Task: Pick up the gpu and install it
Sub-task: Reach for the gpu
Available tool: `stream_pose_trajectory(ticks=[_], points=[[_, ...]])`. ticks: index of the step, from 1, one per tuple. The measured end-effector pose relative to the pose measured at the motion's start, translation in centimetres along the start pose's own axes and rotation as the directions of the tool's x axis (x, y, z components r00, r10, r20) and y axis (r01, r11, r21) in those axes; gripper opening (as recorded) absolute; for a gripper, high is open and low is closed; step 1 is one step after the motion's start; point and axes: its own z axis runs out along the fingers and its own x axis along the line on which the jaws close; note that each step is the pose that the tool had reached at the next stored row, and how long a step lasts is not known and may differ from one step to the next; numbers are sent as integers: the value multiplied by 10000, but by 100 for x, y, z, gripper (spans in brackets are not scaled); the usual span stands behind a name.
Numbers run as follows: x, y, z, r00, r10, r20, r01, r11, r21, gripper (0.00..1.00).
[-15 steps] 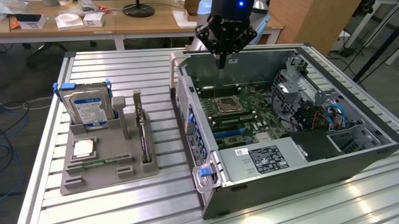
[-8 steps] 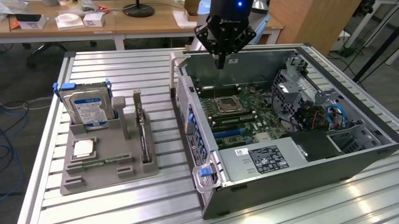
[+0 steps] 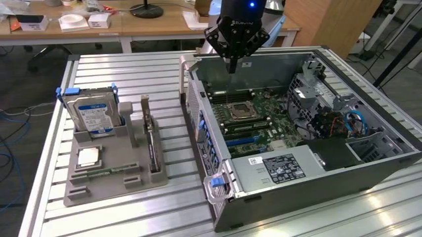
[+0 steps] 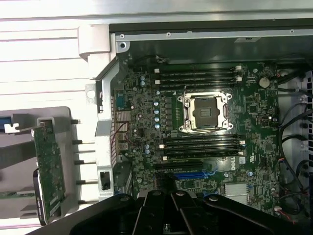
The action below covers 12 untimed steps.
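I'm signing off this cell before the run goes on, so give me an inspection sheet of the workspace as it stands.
Surface: slatted metal table, carrying a grey holder and an open computer case.
Job's things: gpu standing on edge in the holder, not held.
Clutter: hard drive, processor and memory stick in the holder.
Grippers: gripper shut, empty, above the open case.
Cables: blue cables inside the case; loose cables on the floor.
Surroundings: wooden desks with white boxes behind.
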Motion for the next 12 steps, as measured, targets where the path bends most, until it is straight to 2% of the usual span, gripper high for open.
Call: stream_pose_trajectory(ticks=[12], points=[[23, -2, 12, 10000, -1, -7, 1, 10000, 1, 11]])
